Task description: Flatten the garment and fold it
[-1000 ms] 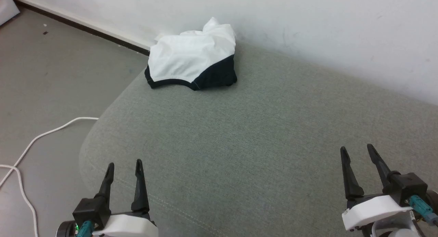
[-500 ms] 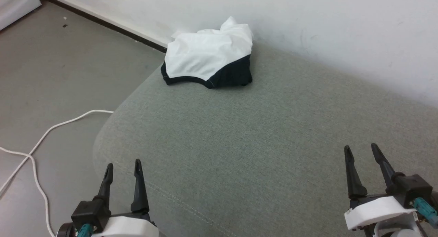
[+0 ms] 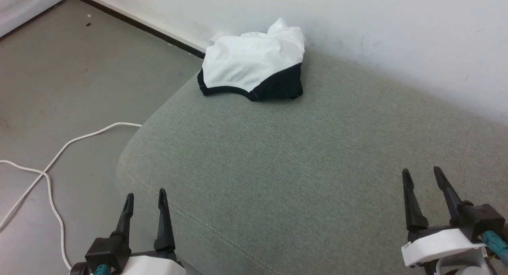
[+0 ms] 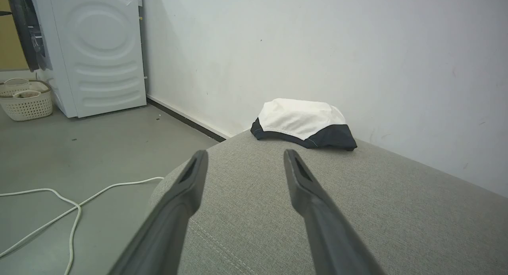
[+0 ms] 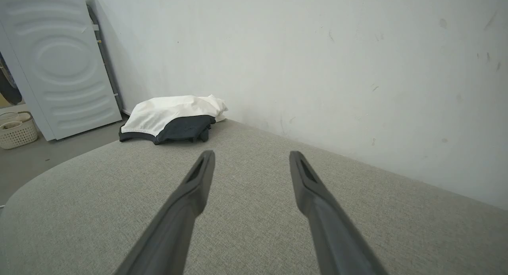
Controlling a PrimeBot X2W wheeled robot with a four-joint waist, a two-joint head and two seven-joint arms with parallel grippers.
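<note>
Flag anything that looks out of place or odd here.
The shirt lies bunched in a heap at the cushion's far corner, by the wall, not spread flat. A white cable trails loose across the floor beside the cushion. Nothing looks spilled or damaged.

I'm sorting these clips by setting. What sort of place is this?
Probably a home laundry area: a white washing machine stands by the wall with a cream perforated basket beside it, and a bunched white-and-black garment lies on a grey-green fabric cushion.
</note>
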